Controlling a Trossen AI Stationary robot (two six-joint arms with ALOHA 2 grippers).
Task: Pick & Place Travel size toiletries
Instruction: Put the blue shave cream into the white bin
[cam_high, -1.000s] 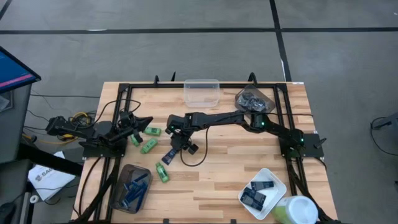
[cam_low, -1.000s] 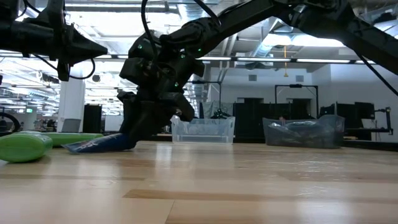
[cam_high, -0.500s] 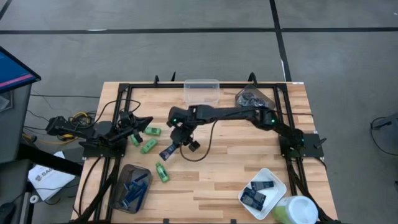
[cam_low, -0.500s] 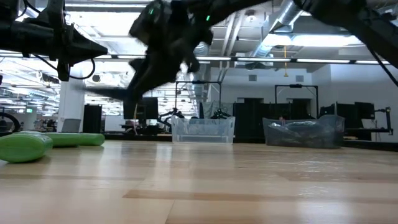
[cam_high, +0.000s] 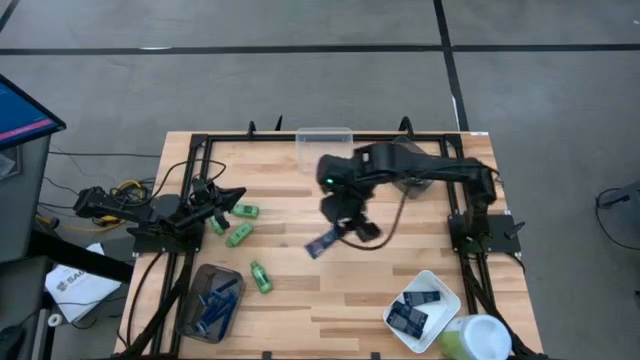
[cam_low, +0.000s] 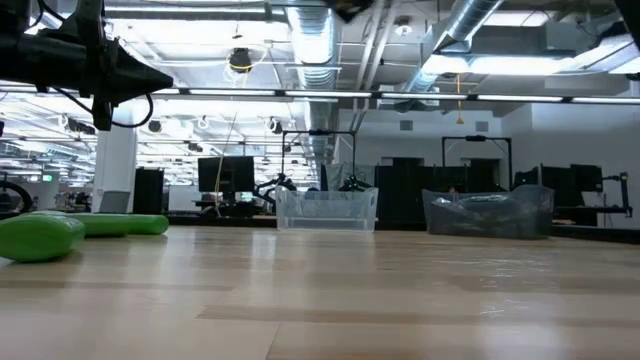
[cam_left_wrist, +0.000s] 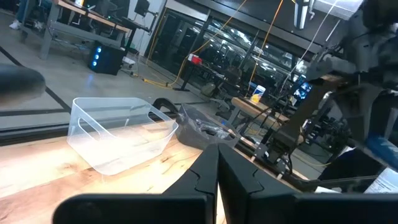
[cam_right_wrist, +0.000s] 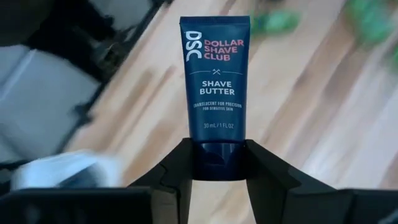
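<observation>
Carrying looks like the step in hand: the right gripper (cam_high: 345, 228), at the high view's centre above the bare wood, pinches the cap of a flat dark navy tube (cam_right_wrist: 215, 81) between part-closed fingers (cam_right_wrist: 264, 168). The tube's long axis runs straight out from the jaws, crimped end leading, toward lower left. Next, I'd guess, comes swinging over the white square tray (cam_high: 449, 291) at lower right and releasing. The left gripper (cam_left_wrist: 217, 177) waits shut at left.

Grey concrete floor (cam_high: 300, 90) w/ dark seam lines around the light wood plank worktop (cam_high: 340, 290). Beyond it: big open hall, white ceiling w/ exposed ducts (cam_low: 315, 45) & strip lights, white column (cam_low: 115, 165), dark racks & monitors (cam_low: 225, 175) at the back.
</observation>
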